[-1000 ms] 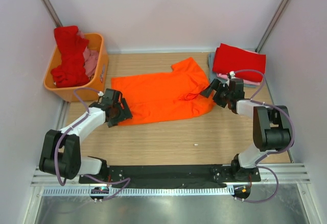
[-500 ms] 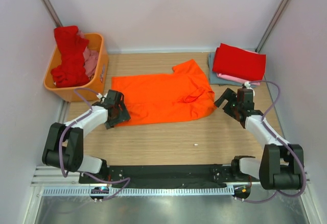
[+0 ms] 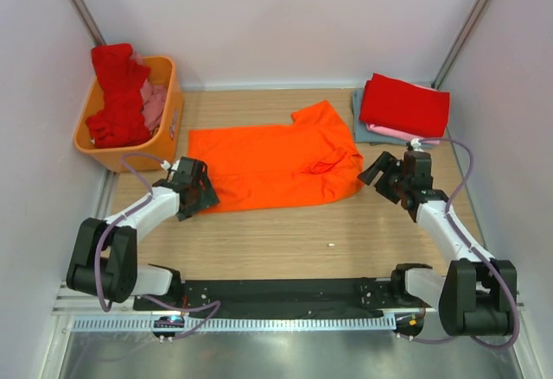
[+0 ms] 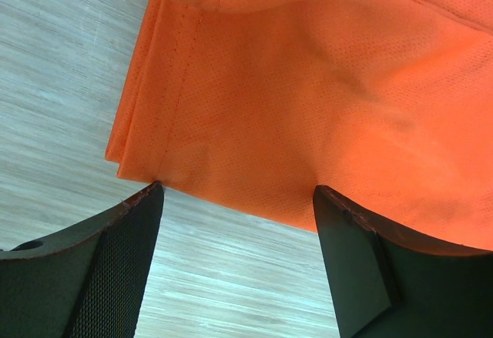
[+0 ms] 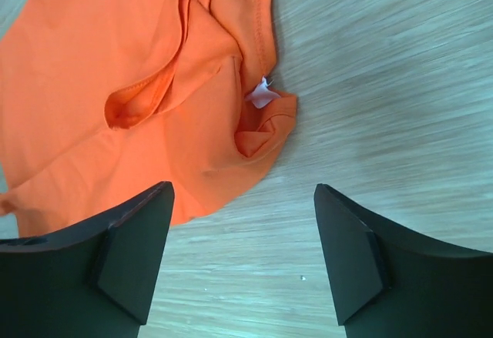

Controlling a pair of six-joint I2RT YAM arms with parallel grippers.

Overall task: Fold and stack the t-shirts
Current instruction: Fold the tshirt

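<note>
**Two released end effectors flanked the flat orange t-shirt, neither holding cloth.**
On the tabletop (image 3: 285,236), the left end effector (image 3: 197,191) sat low at the near-left corner of the orange t-shirt (image 3: 276,163). Its jaws were spread either side of the hem edge, probably lined up to pinch that corner for a fold. The right end effector (image 3: 381,172) hung just off the shirt's right end, jaws wide and empty over bare wood, facing the collar with its white neck label (image 5: 260,94). The shirt lay spread across the middle, partly doubled over at its right end. Farther back, a basket (image 3: 169,130) at far left held red and pink shirts waiting their turn. The folded stack (image 3: 404,104) at far right, red on top, looked like the place where this shirt was meant to go.
</note>
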